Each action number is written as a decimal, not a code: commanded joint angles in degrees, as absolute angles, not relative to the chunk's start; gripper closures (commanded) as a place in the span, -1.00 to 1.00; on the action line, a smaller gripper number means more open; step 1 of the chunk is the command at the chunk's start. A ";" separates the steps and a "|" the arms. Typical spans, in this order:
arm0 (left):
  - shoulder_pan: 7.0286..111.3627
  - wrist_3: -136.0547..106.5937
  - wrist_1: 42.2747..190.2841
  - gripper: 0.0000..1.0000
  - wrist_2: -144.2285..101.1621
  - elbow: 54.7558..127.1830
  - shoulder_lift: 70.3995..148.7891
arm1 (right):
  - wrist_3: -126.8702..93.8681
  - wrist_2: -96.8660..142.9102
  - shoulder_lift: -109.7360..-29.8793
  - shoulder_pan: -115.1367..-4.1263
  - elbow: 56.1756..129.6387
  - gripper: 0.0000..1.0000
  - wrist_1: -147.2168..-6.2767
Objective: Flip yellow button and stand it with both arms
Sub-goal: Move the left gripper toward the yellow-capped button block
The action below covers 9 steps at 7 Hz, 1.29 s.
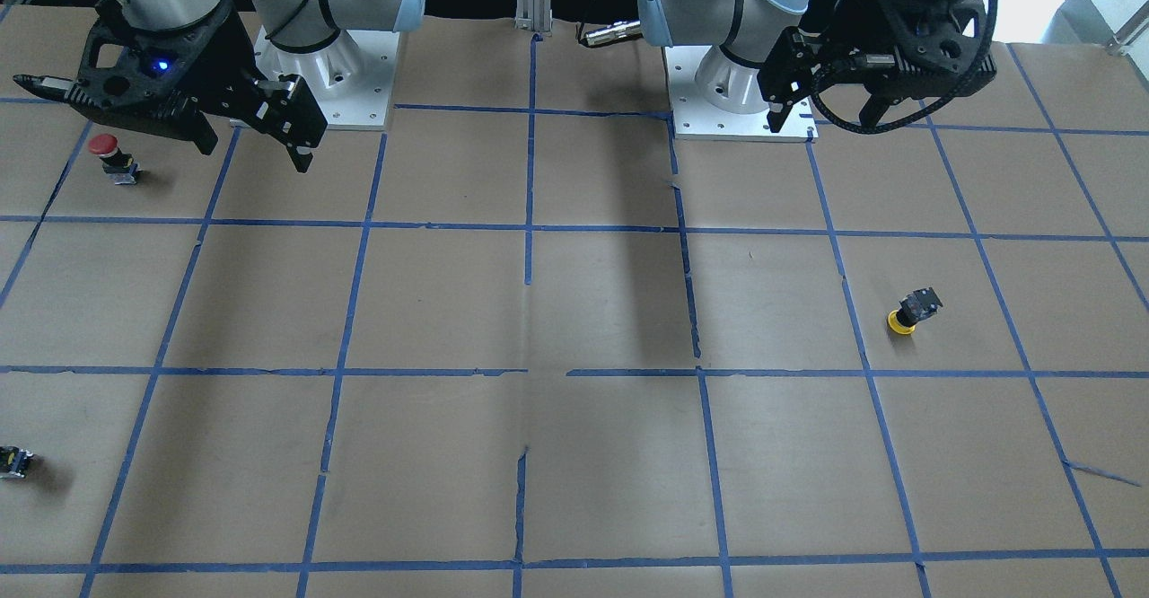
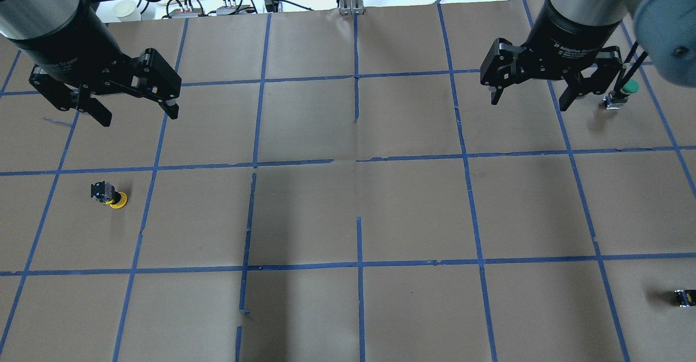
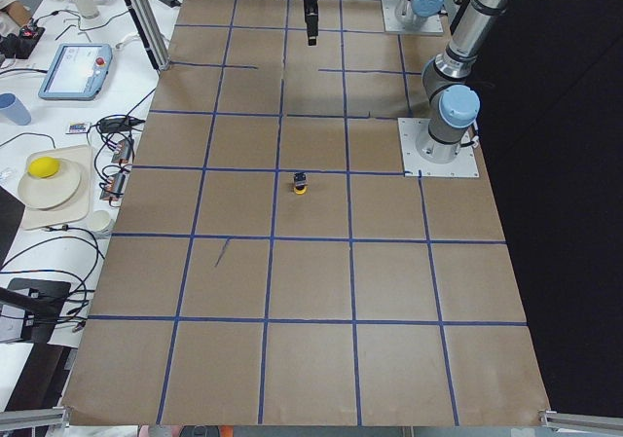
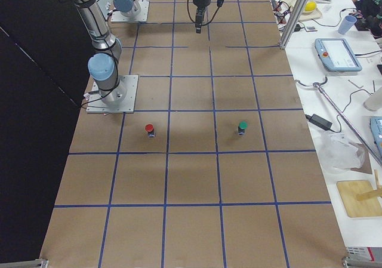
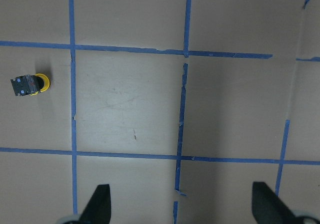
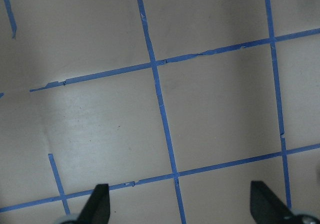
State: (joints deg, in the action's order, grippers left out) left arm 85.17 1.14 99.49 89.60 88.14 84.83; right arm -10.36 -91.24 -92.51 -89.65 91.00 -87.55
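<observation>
The yellow button (image 1: 910, 312) rests upside down on its yellow cap with the black body up, on the brown paper at my left side. It also shows in the overhead view (image 2: 109, 194), the exterior left view (image 3: 301, 183) and the left wrist view (image 5: 30, 84). My left gripper (image 2: 138, 116) hangs open and empty above the table, beyond the button and apart from it; it also shows in the front view (image 1: 826, 120) and its own wrist view (image 5: 182, 204). My right gripper (image 2: 530, 101) is open and empty far across the table (image 1: 256, 151).
A red-capped button (image 1: 112, 156) stands near the right arm's base. A green-capped button (image 2: 625, 91) stands just right of the right gripper. The red-capped button's dark body shows at the near right edge. Blue tape lines grid the paper.
</observation>
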 commanded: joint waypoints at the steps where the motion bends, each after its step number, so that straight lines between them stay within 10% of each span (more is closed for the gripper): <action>1: 85.17 1.23 99.32 -0.99 89.47 88.33 84.90 | -10.37 -91.14 -92.64 -89.65 91.05 -1.00 -87.54; 9: 67.09 23.98 97.58 -0.99 93.34 94.90 85.78 | -10.28 -90.79 -93.07 -89.65 91.05 -1.00 -87.63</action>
